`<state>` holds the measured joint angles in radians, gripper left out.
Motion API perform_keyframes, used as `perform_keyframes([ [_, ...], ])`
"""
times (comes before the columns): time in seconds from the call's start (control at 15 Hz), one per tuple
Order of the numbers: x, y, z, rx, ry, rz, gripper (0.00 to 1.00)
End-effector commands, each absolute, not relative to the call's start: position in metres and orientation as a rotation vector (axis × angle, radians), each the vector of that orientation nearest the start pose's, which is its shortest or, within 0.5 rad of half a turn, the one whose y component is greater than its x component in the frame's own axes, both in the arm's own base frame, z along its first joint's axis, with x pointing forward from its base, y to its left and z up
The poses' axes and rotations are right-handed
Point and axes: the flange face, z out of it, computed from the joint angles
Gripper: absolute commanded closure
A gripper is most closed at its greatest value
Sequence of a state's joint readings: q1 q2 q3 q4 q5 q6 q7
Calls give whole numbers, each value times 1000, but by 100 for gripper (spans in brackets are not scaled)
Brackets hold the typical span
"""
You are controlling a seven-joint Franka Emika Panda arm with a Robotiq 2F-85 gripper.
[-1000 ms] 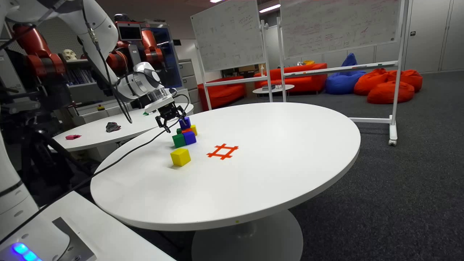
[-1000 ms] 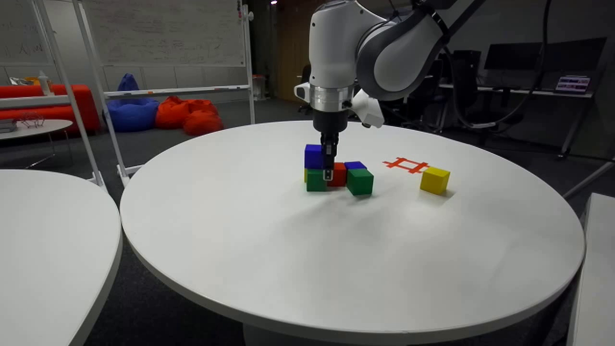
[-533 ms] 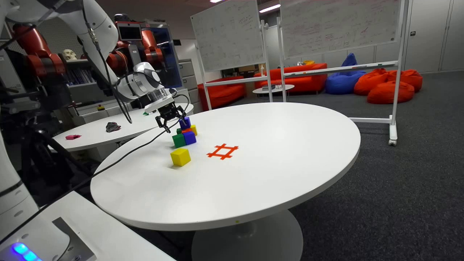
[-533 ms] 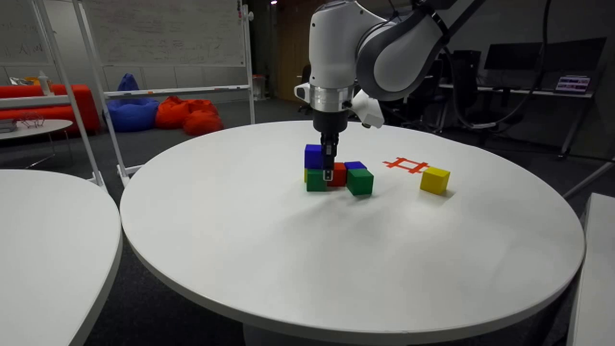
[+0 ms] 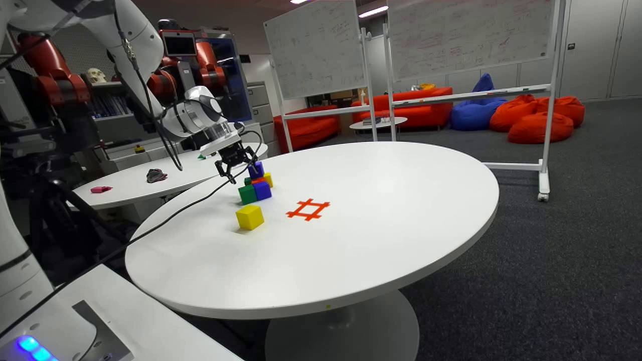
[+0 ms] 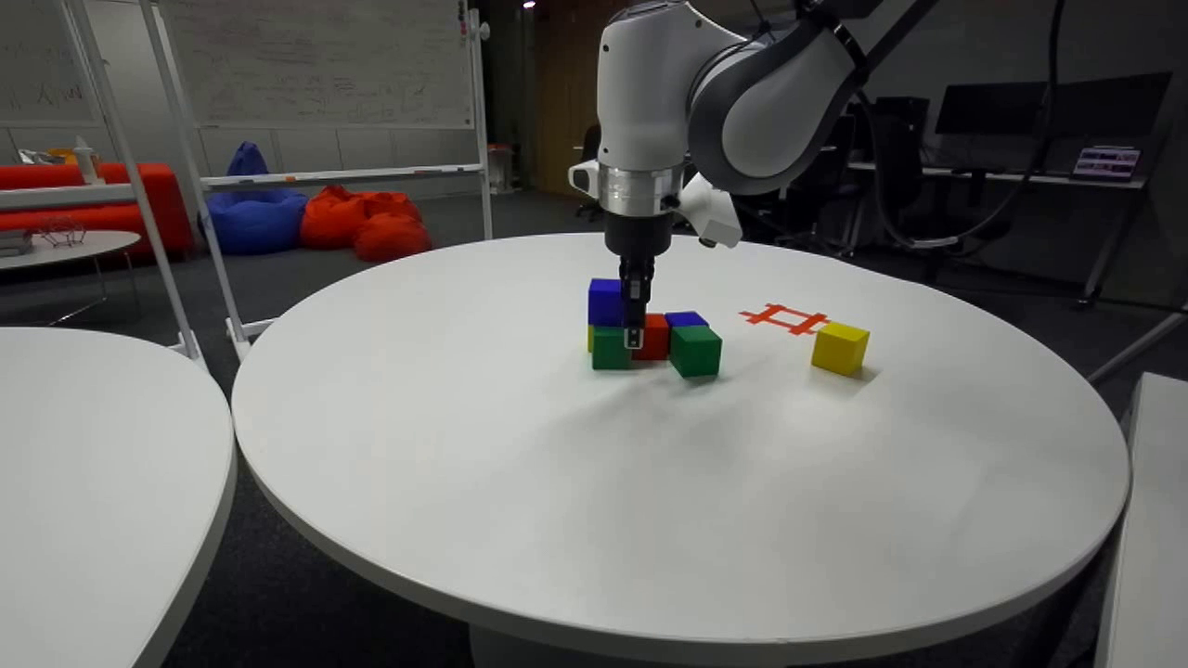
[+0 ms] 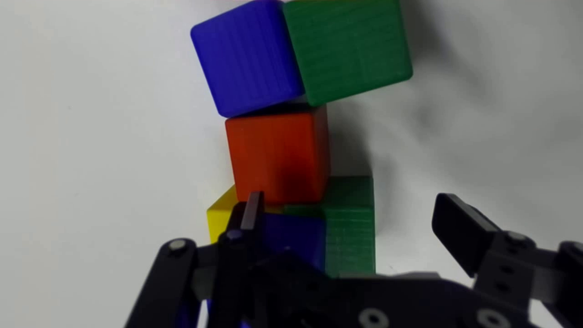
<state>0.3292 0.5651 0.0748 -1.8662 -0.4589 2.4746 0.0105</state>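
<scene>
And the fingers stand spread wide, nothing clasped between them, right down by the red cube! One fingertip hangs just beside that red cube, next to the raised blue cube; touching or not, can't tell. The opposite one reaches out past the near green cube, over the round white desk.

Now the arm: held high and bent over, its last link aimed straight down beside the red cube in an exterior view, the forearm climbing away on the side where the lone yellow cube sits, well apart from the red cube.

Alongside the red cube, the raised blue cube tops the near green cube and a tucked-in yellow cube. Across the red cube, there's the lower blue cube and the far green cube, side by side. And well away from the red cube, here's the red tape hash mark, stuck on the desk near the lone yellow cube.
</scene>
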Motion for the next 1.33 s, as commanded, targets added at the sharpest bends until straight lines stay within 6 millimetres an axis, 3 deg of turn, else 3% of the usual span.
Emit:
perform_keyframes([
  [0.0, 593, 252, 217, -3140, -1229, -175, 0],
  [0.87, 589, 263, 217, -3095, -1390, -202, 0],
  [1.27, 585, 270, 217, -3081, -1555, -224, 0],
])
